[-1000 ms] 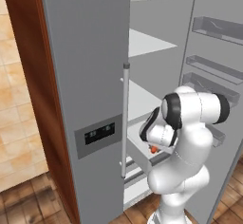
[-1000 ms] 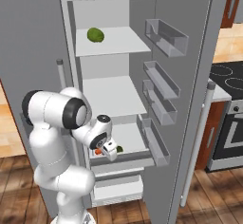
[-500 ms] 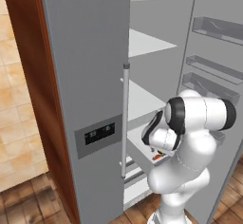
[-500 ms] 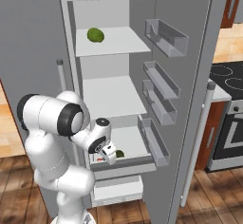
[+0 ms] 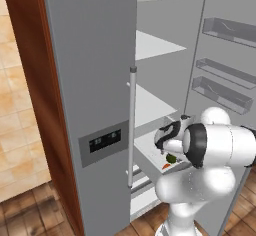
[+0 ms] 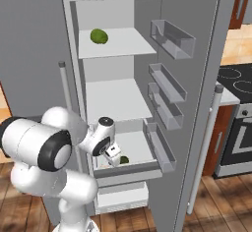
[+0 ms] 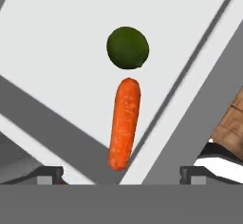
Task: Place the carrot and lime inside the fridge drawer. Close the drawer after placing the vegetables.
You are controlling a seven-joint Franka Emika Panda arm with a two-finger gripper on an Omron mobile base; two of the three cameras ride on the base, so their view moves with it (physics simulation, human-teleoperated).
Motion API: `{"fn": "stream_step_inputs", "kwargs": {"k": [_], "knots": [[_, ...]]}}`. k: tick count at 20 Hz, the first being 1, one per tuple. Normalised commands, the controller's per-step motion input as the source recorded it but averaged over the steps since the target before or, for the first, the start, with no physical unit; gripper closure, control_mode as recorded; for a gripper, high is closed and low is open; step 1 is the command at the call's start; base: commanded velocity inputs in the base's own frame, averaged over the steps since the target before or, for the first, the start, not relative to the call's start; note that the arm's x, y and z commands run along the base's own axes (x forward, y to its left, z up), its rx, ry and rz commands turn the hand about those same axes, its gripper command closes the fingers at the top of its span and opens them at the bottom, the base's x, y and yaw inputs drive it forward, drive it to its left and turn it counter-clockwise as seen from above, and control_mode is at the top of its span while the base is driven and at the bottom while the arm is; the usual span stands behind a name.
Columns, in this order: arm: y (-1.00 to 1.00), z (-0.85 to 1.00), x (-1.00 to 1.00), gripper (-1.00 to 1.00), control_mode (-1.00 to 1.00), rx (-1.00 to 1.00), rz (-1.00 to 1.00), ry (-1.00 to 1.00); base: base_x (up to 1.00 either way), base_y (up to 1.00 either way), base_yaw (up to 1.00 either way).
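**Arm bent low, jaws spread wide**

The white arm folded forward and down from its base toward the fridge drawer (image 6: 129, 172). The gripper (image 7: 121, 174) hung over that drawer, fingertips (image 7: 49, 173) set far apart, holding nothing.

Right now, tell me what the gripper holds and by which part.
Nothing. The gripper is open; the carrot lies loose between its spread fingertips, beside the lime in the drawer.

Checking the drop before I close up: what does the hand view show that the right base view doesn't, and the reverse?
Hand view: the carrot lying free between the open gripper tips, its far end almost at the lime.
Right base view: the fridge drawer pulled out, a lighter green fruit on the top shelf, the door bins.
Both: the lime in the drawer.
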Motion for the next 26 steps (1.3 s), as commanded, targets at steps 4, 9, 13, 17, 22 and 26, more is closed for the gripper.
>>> {"fn": "stream_step_inputs", "kwargs": {"k": [4, 9, 13, 17, 22, 26], "knots": [[-0.14, 0.84, -0.74, -1.00, -1.00, 0.07, -0.05, -0.12, 0.00, 0.00, 0.00], [-0.42, -0.24, -1.00, -1.00, -1.00, 0.09, -0.16, -0.03, 0.00, 0.00, 0.00], [-0.54, -0.55, -0.91, -1.00, -1.00, 0.06, -0.16, 0.00, 0.00, 0.00, 0.00], [-0.33, -0.72, -0.48, -1.00, -1.00, 0.00, -0.13, 0.00, 0.00, 0.00, 0.00], [-0.23, -0.74, -0.14, -1.00, -1.00, 0.00, -0.10, 0.00, 0.00, 0.00, 0.00], [-0.05, -0.69, 0.14, -1.00, -1.00, 0.01, -0.04, 0.00, 0.00, 0.00, 0.00]]}}
